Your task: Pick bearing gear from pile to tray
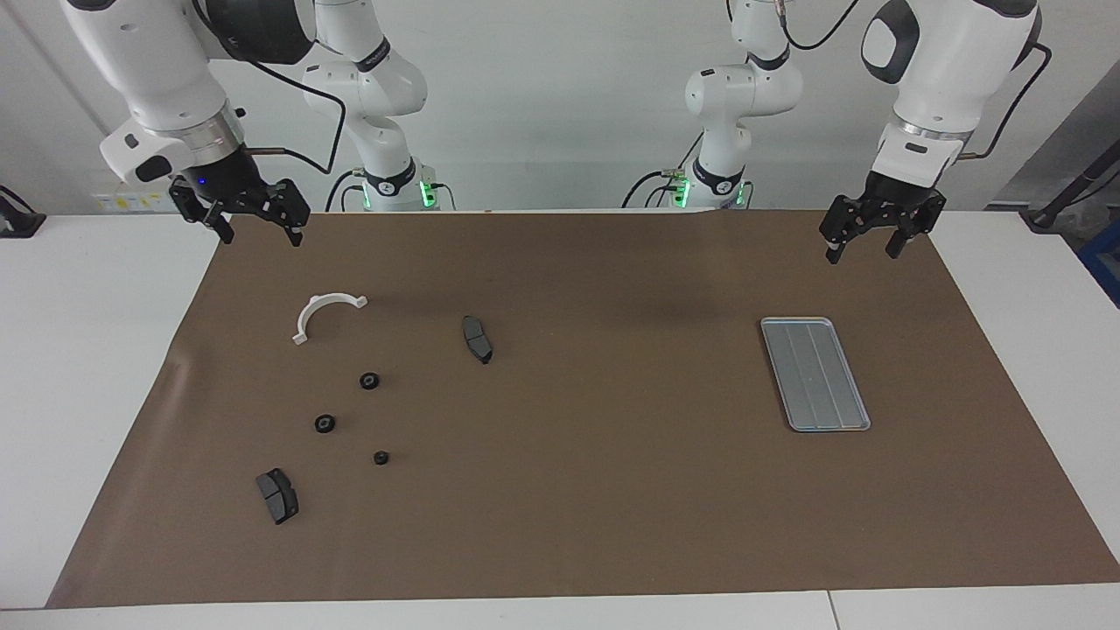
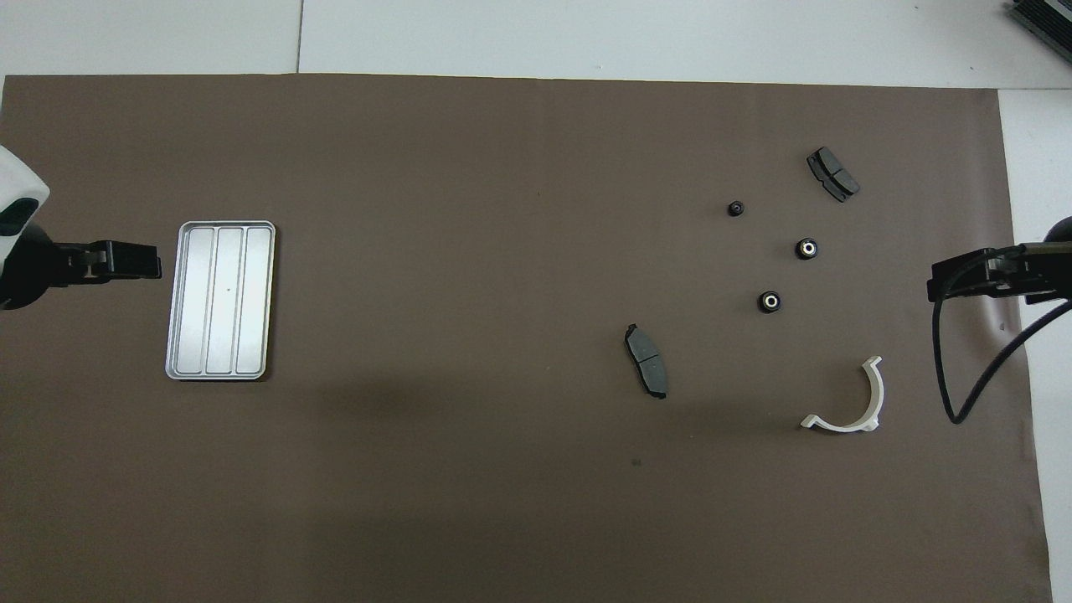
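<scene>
The pile lies scattered on the brown mat toward the right arm's end. It holds three small black gears [image 1: 369, 381] [image 1: 325, 423] [image 1: 381, 457], two dark grey brake pads [image 1: 477, 339] [image 1: 277, 495] and a white half-ring bracket [image 1: 325, 313]. The overhead view shows the gears [image 2: 770, 301] [image 2: 806, 248] [image 2: 735, 208] and the bracket [image 2: 846, 402]. The silver ridged tray [image 1: 814, 374] [image 2: 221, 300] lies empty toward the left arm's end. My right gripper [image 1: 255, 229] [image 2: 934, 287] hangs open and empty over the mat's edge by the pile. My left gripper [image 1: 866, 245] [image 2: 156, 260] hangs open and empty near the tray.
The brown mat [image 1: 612, 490] covers most of the white table [image 1: 87, 394]. A black cable [image 2: 963, 368] hangs from the right arm over the mat's edge. A dark box corner [image 2: 1043, 21] shows at the table's farthest edge.
</scene>
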You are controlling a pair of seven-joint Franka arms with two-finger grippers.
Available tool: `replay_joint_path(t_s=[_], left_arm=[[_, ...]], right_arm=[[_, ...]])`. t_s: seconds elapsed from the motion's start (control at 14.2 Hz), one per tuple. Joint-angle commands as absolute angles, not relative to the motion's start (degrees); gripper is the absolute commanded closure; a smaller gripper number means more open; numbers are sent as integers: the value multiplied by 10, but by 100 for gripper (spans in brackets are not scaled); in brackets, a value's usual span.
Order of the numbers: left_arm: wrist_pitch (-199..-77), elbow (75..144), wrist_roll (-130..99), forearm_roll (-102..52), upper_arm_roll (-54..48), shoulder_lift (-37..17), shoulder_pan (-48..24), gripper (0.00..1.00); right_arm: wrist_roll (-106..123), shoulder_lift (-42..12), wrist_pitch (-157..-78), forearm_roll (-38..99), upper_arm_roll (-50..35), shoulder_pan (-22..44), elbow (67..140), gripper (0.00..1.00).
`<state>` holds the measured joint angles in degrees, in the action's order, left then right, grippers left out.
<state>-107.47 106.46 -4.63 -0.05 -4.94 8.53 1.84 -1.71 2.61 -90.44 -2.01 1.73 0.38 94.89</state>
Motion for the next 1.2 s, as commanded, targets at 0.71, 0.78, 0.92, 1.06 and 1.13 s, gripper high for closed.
replay_joint_path(t_s=[0.71, 0.78, 0.92, 1.06, 1.13], left_arm=[[-1075, 1069, -42, -9, -46, 94, 21, 0], [-1075, 1069, -42, -9, -46, 94, 22, 0], [-1075, 1069, -42, -9, -46, 94, 22, 0], [-1075, 1069, -42, -9, -46, 94, 22, 0], [-1075, 1069, -42, -9, -46, 94, 22, 0]], right_arm=[[-7, 40, -921, -9, 20, -18, 972, 0], [2, 38, -933, -9, 20, -18, 977, 0], [6, 31, -968, -9, 20, -18, 990, 0], [6, -5, -1004, -9, 20, -18, 990, 0], [7, -25, -1032, -9, 20, -16, 991, 0]])
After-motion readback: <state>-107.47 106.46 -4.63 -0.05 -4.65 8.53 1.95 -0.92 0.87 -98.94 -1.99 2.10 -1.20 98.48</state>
